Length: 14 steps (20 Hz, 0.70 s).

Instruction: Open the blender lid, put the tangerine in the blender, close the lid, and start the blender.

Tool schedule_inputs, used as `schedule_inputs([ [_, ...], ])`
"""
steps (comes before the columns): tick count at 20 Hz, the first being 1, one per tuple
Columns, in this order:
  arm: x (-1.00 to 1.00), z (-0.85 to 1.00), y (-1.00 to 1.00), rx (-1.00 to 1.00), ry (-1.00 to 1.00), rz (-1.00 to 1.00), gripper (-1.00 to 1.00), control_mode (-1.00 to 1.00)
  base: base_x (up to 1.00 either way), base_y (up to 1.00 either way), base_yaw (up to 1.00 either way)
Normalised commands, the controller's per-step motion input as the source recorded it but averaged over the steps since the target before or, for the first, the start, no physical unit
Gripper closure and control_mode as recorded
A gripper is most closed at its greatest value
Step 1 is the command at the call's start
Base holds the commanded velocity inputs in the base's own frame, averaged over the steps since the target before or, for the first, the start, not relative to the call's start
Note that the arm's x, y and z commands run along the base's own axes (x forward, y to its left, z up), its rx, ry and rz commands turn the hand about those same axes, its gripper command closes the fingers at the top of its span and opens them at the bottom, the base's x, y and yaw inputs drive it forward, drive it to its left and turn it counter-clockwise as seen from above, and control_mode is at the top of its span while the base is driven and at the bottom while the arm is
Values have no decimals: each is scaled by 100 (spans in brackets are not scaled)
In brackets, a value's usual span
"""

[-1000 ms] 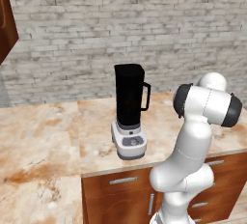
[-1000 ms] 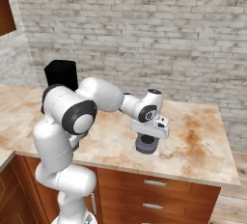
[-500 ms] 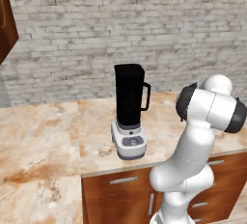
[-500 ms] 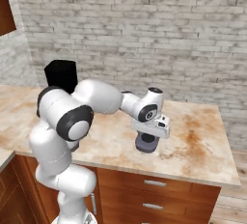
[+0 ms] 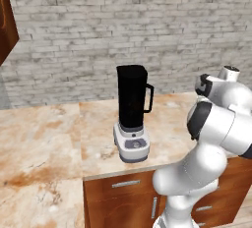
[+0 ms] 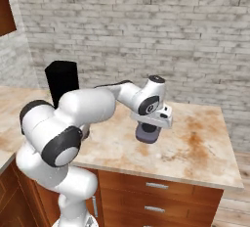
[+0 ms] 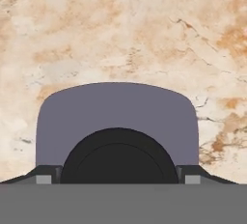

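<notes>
The blender stands on the counter with its black jar open at the top; its jar also shows behind my arm. The grey blender lid with its dark round knob is well to the right of it, low over the counter, under my hand. My gripper reaches down onto it. In the hand view the lid's knob lies between the gripper tips, whose fingertips press its two sides. I cannot tell whether the lid touches the stone. The tangerine is out of view.
The marble counter runs on to the right of the lid and ends at an edge near the far right. A brick wall stands behind. Wooden drawers sit below the counter front.
The jaws have closed in a little on the lid's knob. The hand and lid sit slightly higher than before, and the arm's elbow has shifted.
</notes>
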Motion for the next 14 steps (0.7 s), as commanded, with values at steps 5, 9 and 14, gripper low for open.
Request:
schedule_inputs([
  [5,-20,12,2,0,-7,-1,100,-100,0,0,0],
  [9,-29,85,26,0,-18,-7,100,-100,0,0,0],
  [14,-26,100,36,0,-18,-4,100,-100,0,0,0],
])
